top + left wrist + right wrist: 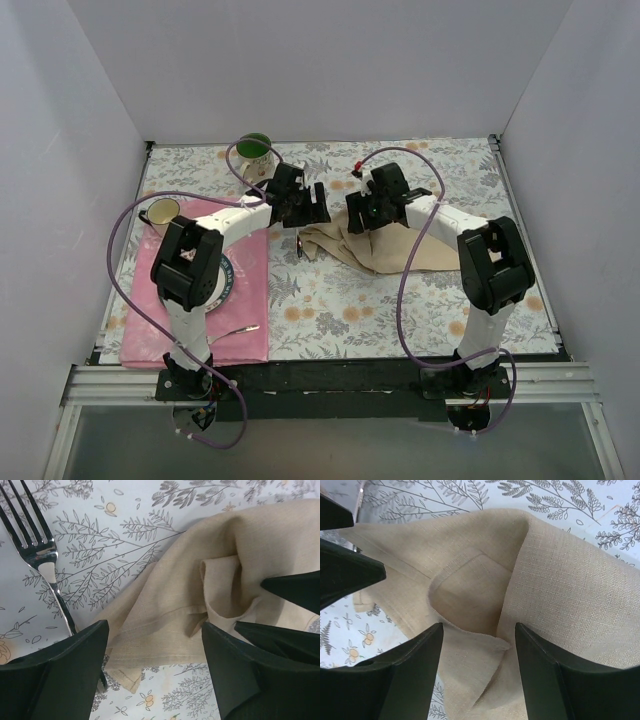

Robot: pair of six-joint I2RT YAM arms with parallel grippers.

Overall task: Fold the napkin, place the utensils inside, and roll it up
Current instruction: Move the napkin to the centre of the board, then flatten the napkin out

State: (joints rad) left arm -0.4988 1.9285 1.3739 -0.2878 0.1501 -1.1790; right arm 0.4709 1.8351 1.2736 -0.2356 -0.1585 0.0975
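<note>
White walls box in a table laid with a floral tablecloth [400,310]. Crumpled just right of its centre lies the napkin [395,250], a tan cloth with one corner folded over into a shallow pocket (clearest from the right wrist). Both arms reach toward its 10 o'clock end.

The left gripper [305,208] hangs over the napkin's left edge with its jaws spread wide. The hemmed corner lies between the fingers but is not pinched. The right gripper [368,212] sits just beside it, at 3 o'clock of the left one. Its jaws are likewise well apart, straddling the folded pocket and holding nothing.

A fork [42,555] lies on the tablecloth at 9 o'clock of the napkin, just beside it, its handle running behind a left finger.

At 8 o'clock of the table a pink placemat [250,300] carries a slim silver utensil [238,329], too small to tell which kind. A green cup [254,150] stands at 11 o'clock and a mug [160,211] at 9.
</note>
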